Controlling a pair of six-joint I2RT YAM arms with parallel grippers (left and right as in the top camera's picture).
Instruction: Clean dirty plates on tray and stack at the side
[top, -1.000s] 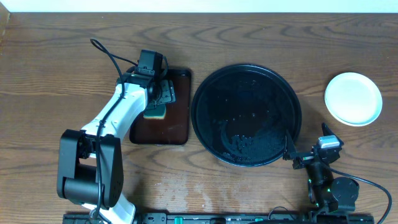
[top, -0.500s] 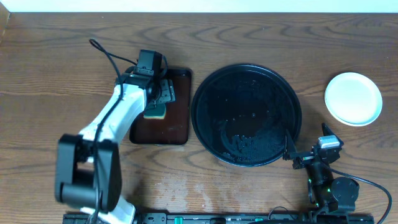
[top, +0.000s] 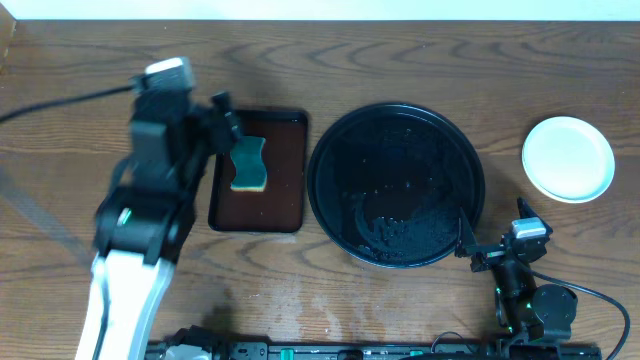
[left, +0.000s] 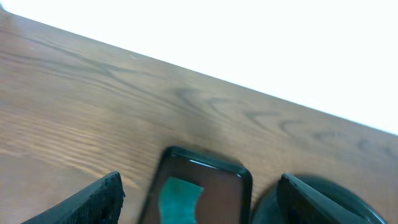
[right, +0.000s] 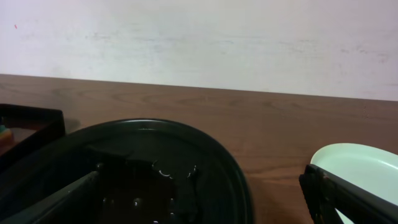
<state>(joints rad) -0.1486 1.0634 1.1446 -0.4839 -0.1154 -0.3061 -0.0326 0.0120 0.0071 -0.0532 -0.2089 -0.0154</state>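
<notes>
The black tray (top: 396, 112) sits mid-table, wet and with no plate on it; its rim (right: 205, 140) fills the lower right wrist view. A pale mint-white plate (top: 568, 158) rests on the bare wood at the far right, its edge (right: 364, 165) beside my right finger. I cannot tell whether more plates lie beneath it. My left gripper (top: 222, 120) hangs open, raised above the left edge of the brown tray, holding nothing. My right gripper (top: 490, 232) is open and raised at the black tray's front right edge. Nothing is between its fingers (right: 348, 202).
A rectangular dark brown tray (top: 285, 200) lies left of the black tray with a teal and yellow sponge (top: 247, 163) on it. The left wrist view shows that sponge (left: 177, 198) between my left fingers (left: 93, 202), well below them. The table's back edge meets a white wall.
My left arm has lifted and swung left off the brown tray, leaving the sponge uncovered on it. The right arm, black tray and plate have not moved.
</notes>
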